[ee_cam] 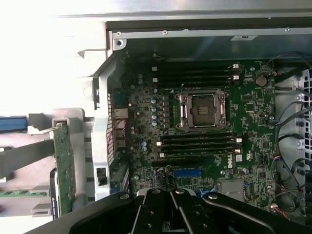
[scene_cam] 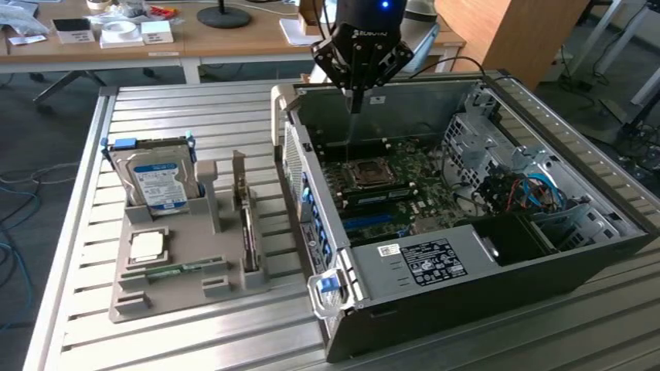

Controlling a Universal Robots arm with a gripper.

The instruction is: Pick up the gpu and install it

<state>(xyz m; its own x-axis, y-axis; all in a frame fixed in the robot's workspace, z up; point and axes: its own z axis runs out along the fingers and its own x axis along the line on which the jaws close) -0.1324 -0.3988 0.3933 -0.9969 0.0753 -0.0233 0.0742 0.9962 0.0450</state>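
While the gripper (scene_cam: 355, 100) hung clenched, empty, over the case (scene_cam: 495, 301), I saw the gpu (scene_cam: 246, 220) upright in its tray (scene_cam: 181, 297).

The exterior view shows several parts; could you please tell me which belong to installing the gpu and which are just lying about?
Part of the job:
- gpu, standing on edge in the gray holder
- gripper, shut, over the open computer case
- motherboard

Lying about, all in the holder:
- hard drive
- processor chip
- memory stick
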